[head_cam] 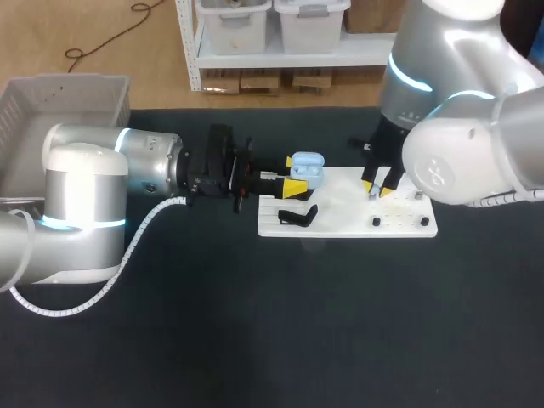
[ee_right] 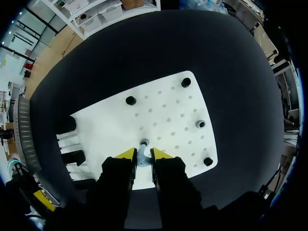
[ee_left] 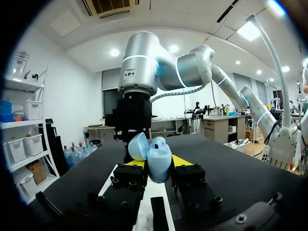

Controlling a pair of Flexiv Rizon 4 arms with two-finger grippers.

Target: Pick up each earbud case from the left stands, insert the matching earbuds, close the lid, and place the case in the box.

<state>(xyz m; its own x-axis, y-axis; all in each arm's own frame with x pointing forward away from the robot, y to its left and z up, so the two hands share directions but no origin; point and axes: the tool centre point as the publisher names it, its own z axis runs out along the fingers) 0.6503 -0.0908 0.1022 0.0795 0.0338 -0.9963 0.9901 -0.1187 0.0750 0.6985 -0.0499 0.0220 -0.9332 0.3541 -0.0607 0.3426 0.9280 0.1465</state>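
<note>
head view: our left end effector (head_cam: 285, 185) grasps a light blue earbud case (head_cam: 306, 165), lid open, over the left edge of a white board (head_cam: 340, 217) on the dark counter (head_cam: 272, 323). a black stand (head_cam: 297, 217) sits just beside it. a grey box (head_cam: 68, 98) stands at the far left. our right end effector (head_cam: 380, 189) is down on the board.
left wrist view: the case sits between both fingers, touching each.
right wrist view: the right end effector is clenched on a small grey earbud (ee_right: 143, 144) on the board, with black pegs (ee_right: 186, 82) around.
</note>
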